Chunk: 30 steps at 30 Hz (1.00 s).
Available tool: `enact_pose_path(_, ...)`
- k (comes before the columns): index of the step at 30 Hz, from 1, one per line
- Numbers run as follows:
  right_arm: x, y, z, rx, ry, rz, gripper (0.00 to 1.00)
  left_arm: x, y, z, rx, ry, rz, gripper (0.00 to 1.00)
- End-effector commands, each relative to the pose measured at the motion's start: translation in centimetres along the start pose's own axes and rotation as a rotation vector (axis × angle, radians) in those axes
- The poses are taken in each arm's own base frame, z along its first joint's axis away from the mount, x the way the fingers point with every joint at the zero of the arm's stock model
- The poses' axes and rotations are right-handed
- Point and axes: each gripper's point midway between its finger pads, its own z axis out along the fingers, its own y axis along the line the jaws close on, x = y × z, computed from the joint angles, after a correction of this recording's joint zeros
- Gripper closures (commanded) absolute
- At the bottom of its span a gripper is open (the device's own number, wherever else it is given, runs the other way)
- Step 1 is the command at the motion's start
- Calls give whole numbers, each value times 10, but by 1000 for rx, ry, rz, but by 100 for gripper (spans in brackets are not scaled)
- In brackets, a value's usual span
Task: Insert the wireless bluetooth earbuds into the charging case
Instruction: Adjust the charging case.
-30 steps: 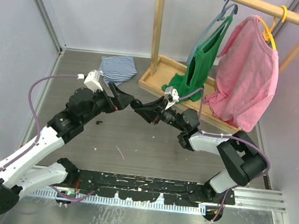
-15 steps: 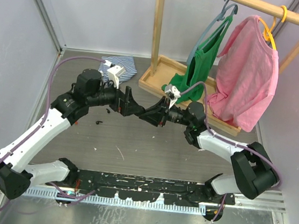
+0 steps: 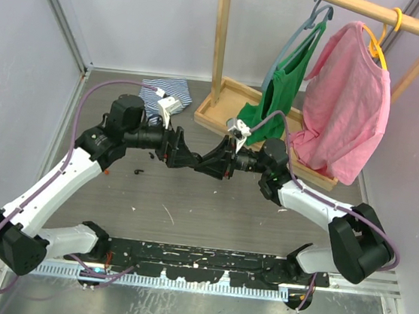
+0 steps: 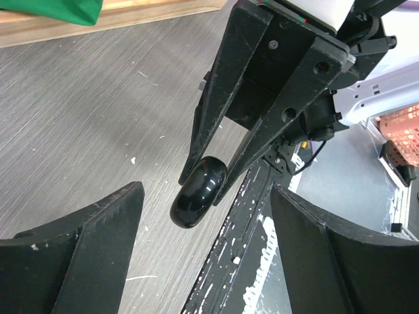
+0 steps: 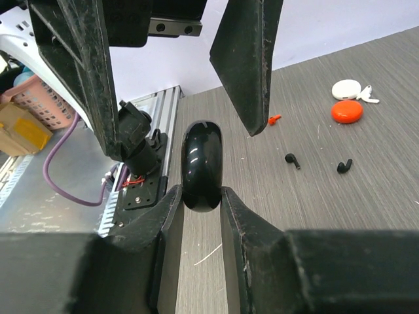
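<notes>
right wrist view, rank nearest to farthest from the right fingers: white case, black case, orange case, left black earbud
1. black case, clamped between the right fingers
2. left black earbud, lying to the right
3. orange case, farther back right
4. white case, just beyond it

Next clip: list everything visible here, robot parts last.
black charging case: one, held off the table in the right gripper
round cases: two, white and orange, side by side on the table
earbuds: two black, one orange, one white, loose on the table
striped cloth: one, blue-white, far side, left of the rack
wooden rack: one, far right, with green top and pink top on hangers
left gripper: one, black, open around the case
right gripper: one, black, shut on the case
</notes>
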Motion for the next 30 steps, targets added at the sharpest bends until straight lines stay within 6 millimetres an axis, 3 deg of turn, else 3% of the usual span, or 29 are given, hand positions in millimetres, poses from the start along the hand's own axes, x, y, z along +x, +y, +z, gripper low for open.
enact_pose_path(1,-28,16,1,-57,-35,-80,97,-17,-15,-4,89,-46,69,21)
enact_pose_path(14,-27,17,3,-81,-20,-56,97,-4,-9,6,130,-7,52,31)
enact_pose_path(30,-25,16,4,-91,-13,-32,93,-2,-11,4,149,-13,58,61)
